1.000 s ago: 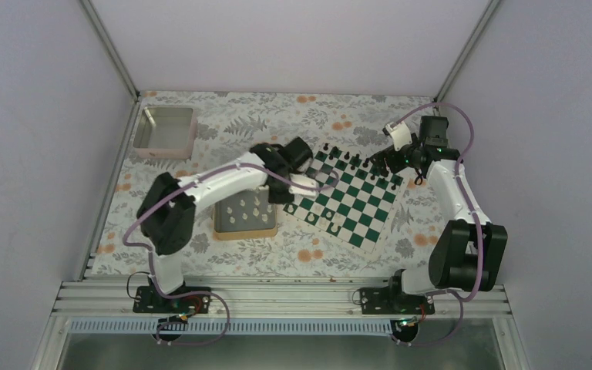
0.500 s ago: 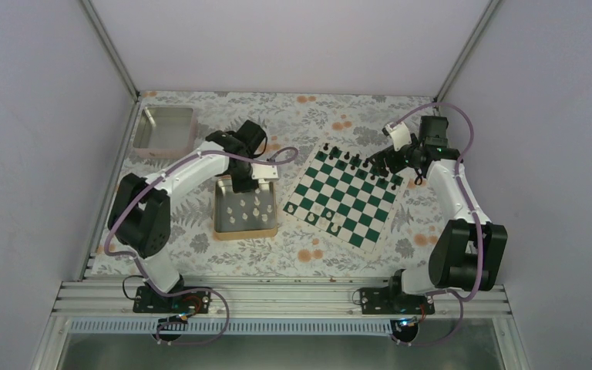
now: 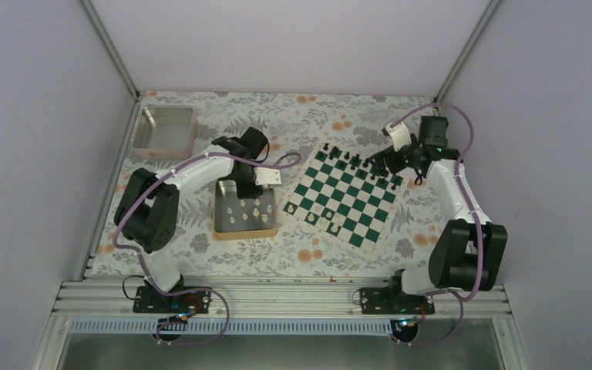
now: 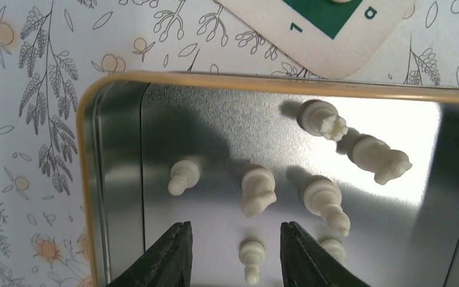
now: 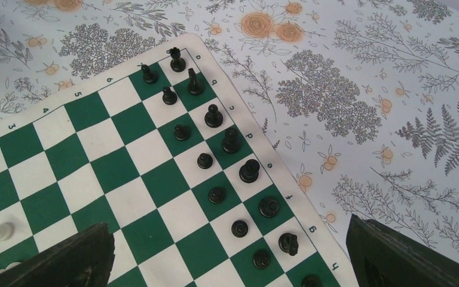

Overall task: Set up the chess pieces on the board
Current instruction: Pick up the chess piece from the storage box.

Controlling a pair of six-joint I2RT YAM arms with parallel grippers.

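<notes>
The left gripper (image 4: pixel 233 234) hovers half-spread and empty over loose white chess pieces (image 4: pixel 257 191) lying in a gold-rimmed tin (image 4: pixel 110 179), just beside the board (image 3: pixel 347 199). Farther off, the right gripper (image 5: pixel 233 257) hangs wide open above the far-edge rows of black pieces (image 5: pixel 250 170).

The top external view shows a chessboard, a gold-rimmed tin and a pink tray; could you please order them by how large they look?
1. The chessboard, clearly largest.
2. The gold-rimmed tin and the pink tray look nearly alike; the tray lies farther from the camera, so I won't rank them.
</notes>
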